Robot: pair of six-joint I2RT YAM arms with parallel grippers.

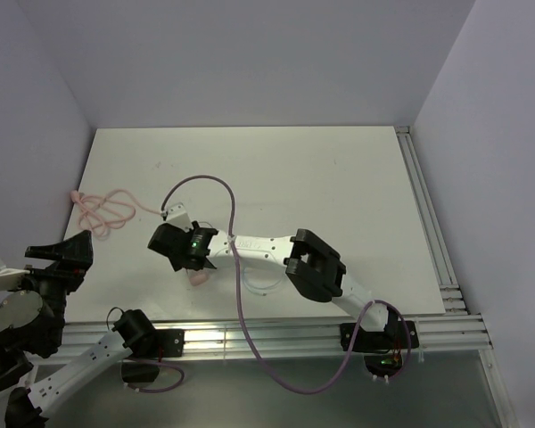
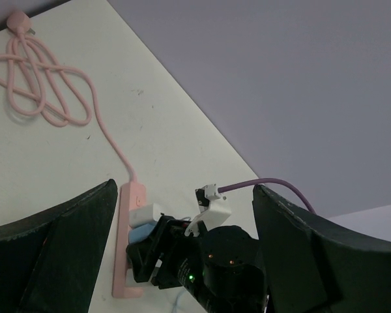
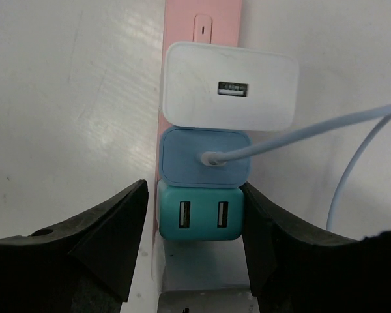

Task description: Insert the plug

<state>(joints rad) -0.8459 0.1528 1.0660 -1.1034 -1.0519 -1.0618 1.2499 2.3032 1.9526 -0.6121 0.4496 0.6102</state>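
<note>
The plug [image 3: 201, 214], a teal adapter with two USB ports, sits in the pink socket strip [image 3: 202, 19], tight below a blue adapter [image 3: 182, 156] that carries a thin pale wire [image 3: 326, 127]. My right gripper [image 3: 194, 189] straddles the plug with its jaws open: a gap shows at the left finger, while the right finger stands close against the plug's side. From above, the right gripper [image 1: 174, 245] covers the strip [image 1: 196, 278] and the plug is hidden. My left gripper [image 2: 186, 189] hangs wide open and empty, raised over the table's left edge [image 1: 58, 254].
A white charger [image 3: 229, 88] fills the strip's slot above the blue adapter. The strip's pink cord [image 1: 107, 209] lies coiled at the table's left edge. A purple robot cable [image 1: 205, 183] arcs over the middle. Aluminium rails [image 1: 432, 232] run along the right and near edges.
</note>
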